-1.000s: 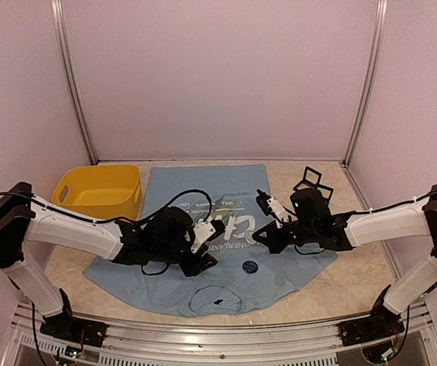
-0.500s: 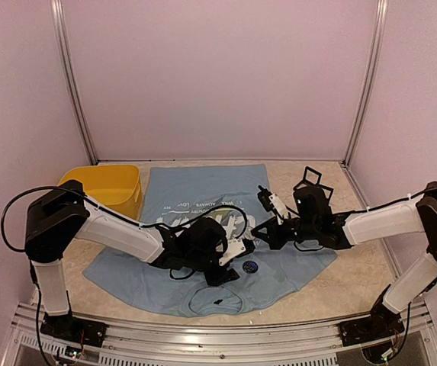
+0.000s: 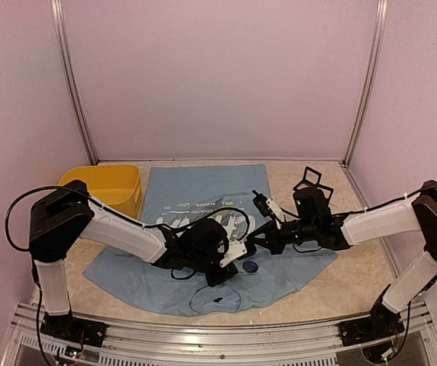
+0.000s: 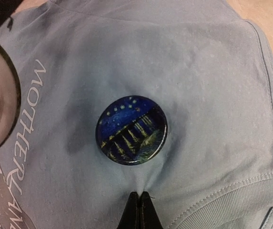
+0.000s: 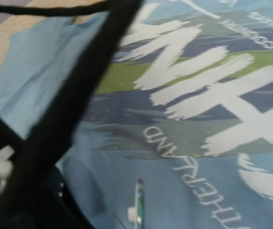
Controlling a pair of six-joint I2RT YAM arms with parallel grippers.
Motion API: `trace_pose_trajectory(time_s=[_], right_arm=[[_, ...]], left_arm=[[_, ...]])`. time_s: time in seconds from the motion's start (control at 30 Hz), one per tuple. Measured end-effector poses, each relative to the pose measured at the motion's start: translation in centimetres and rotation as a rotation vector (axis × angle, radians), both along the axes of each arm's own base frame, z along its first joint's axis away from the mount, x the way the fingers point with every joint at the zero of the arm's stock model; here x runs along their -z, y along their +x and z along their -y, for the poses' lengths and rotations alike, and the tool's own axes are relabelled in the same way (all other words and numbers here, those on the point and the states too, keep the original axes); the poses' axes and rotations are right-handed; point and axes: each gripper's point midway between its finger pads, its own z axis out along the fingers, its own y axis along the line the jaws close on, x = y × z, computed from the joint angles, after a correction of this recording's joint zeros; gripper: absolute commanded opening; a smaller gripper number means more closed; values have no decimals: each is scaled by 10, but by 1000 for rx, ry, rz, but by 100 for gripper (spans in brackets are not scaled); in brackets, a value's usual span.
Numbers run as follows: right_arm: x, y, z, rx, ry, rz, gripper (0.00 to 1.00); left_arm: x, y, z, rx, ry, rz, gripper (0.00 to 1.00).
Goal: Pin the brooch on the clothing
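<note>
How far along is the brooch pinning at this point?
Done: the brooch is held up in the right pincer. In hand: the left fingers are shut on the T-shirt, fabric puckering at their tips. Left: pinning the brooch to the fabric.

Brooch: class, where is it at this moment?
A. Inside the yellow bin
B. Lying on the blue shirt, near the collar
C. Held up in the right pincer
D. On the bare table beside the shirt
C: in the left wrist view the brooch is held up in the right pincer, at the left edge.
</note>
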Motion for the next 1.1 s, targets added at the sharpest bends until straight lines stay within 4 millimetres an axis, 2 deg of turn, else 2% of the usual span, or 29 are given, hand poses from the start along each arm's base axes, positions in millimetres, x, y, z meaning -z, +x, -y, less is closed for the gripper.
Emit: trace_pose_trajectory(time_s=[0.23, 0.33, 0.6, 0.83, 1.1], right_arm=[[25, -3, -3, -56, -19, 40, 0], [33, -12, -1, -95, -11, 102, 0], [36, -28, -21, -208, -25, 340, 0], [52, -37, -16, -238, -83, 479, 0], [58, -46, -20, -271, -121, 585, 0]], left_arm=[[-4, -9, -9, -12, -83, -41, 0], [-12, -12, -11, -22, -141, -59, 0], [-30, -11, -5, -25, -237, -82, 0], [-32, -12, -6, -23, -253, -97, 0], [-34, -8, -9, -30, -263, -112, 0]])
